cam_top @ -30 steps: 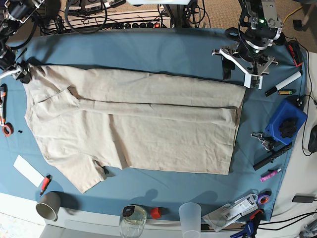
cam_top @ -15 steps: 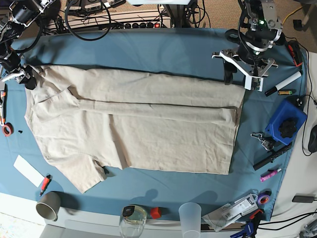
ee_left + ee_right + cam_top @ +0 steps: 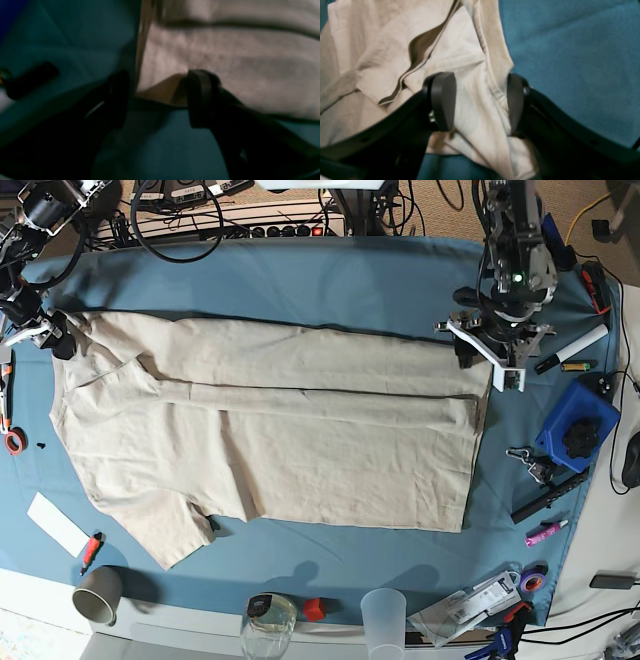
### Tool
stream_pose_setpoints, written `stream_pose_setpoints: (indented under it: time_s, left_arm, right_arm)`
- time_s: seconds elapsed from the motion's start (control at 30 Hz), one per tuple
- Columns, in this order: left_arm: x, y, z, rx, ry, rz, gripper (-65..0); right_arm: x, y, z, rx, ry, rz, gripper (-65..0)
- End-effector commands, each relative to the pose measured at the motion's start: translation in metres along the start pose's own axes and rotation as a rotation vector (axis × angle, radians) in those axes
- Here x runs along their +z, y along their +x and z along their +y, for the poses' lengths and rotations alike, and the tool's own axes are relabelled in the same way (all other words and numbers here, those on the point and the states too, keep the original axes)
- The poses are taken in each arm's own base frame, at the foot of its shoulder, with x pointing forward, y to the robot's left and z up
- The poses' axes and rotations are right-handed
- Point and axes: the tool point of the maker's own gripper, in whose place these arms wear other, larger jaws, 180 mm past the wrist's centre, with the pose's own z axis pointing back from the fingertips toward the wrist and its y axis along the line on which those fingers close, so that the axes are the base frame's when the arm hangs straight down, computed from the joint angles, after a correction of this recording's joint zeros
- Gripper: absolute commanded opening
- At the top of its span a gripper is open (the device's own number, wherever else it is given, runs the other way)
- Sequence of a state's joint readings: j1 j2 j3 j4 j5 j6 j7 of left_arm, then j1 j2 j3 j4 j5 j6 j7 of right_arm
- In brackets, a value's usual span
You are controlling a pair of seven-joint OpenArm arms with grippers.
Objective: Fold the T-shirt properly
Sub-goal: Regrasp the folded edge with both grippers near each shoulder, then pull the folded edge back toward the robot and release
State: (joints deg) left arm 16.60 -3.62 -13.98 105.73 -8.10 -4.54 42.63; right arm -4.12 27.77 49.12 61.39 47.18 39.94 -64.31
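Note:
The beige T-shirt (image 3: pixel 280 430) lies spread on the blue tablecloth (image 3: pixel 300 280), its far long side folded inward. My left gripper (image 3: pixel 480 365) is at the shirt's far right corner. In the left wrist view it (image 3: pixel 160 100) is open, and the shirt's corner (image 3: pixel 162 90) lies between the two black fingers. My right gripper (image 3: pixel 52 340) is at the shirt's far left corner. In the right wrist view it (image 3: pixel 478 102) is open and straddles bunched fabric (image 3: pixel 475 100) with a seam.
A blue box (image 3: pixel 578 423), a white marker (image 3: pixel 572 348) and small tools lie at the right edge. A paper cup (image 3: pixel 97 593), a glass (image 3: pixel 268 620) and a clear cup (image 3: pixel 383 617) stand along the front edge. A white slip (image 3: pixel 55 523) lies front left.
My left gripper has come down and moved slightly left onto the shirt's far right corner. My right gripper has shifted a little onto the far left corner. The shirt has not moved.

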Motion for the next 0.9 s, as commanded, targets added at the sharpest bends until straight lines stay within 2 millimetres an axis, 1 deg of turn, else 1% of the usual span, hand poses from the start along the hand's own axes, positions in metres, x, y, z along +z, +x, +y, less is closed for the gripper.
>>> stream_pose_setpoints:
  time_s: [0.0,0.07,0.1,0.13,0.17,0.23,0.27,0.3,0.37,0.43,0.53,0.6,0.77,0.87]
  left_arm:
    - [0.0,0.011,0.001,0.009,0.004,-0.026,-28.7]
    - [-0.003,0.011,0.004,0.026,0.018,-0.023,-28.8]
    - [-0.004,0.011,0.005,0.03,0.02,-0.02,-29.1]
    - [-0.006,0.01,0.005,0.035,0.024,-0.015,-30.6]
    - [-0.007,0.006,0.006,0.048,0.029,-0.003,-34.0]
    - [-0.009,-0.002,0.008,0.094,0.037,0.027,-44.2]
    - [-0.01,-0.004,0.008,0.108,0.036,0.035,-49.6]
    - [-0.01,-0.004,0.008,0.109,0.036,0.035,-54.7]
    - [-0.01,-0.004,0.007,0.109,0.036,0.034,-64.5]
    - [-0.01,-0.005,0.007,0.105,0.032,0.041,-65.0]
    - [-0.008,-0.014,0.0,0.072,-0.001,0.095,-65.0]
    - [-0.006,-0.017,-0.002,0.058,-0.013,0.125,-65.0]
    - [0.008,-0.016,-0.003,0.045,-0.011,0.126,-65.0]
    - [0.019,-0.021,-0.003,0.038,-0.007,0.126,-65.0]
  right_arm:
    - [0.001,-0.031,-0.008,0.002,-0.038,0.152,-32.6]
    - [0.001,-0.03,-0.006,0.0,-0.03,0.146,-33.5]
    - [0.001,-0.029,-0.005,-0.004,-0.022,0.141,-36.4]
    - [0.0,-0.029,-0.004,-0.007,-0.016,0.138,-41.3]
    - [0.0,-0.028,-0.002,-0.01,-0.009,0.133,-47.2]
    - [0.0,-0.028,-0.001,-0.013,-0.004,0.133,-58.6]
    - [0.0,-0.028,-0.001,-0.013,-0.004,0.134,-62.6]
    - [0.0,-0.028,-0.002,-0.013,-0.005,0.135,-65.0]
    - [0.0,-0.029,-0.002,-0.012,-0.005,0.14,-65.0]
    - [0.001,-0.029,-0.002,-0.012,-0.005,0.144,-65.0]
    - [0.003,-0.028,-0.002,-0.008,-0.008,0.138,-65.0]
    - [0.006,-0.022,-0.002,0.001,-0.014,0.122,-65.0]
    - [0.023,-0.008,-0.004,0.049,-0.048,0.095,-65.0]
    - [0.034,-0.01,-0.01,0.082,-0.078,0.108,-65.0]
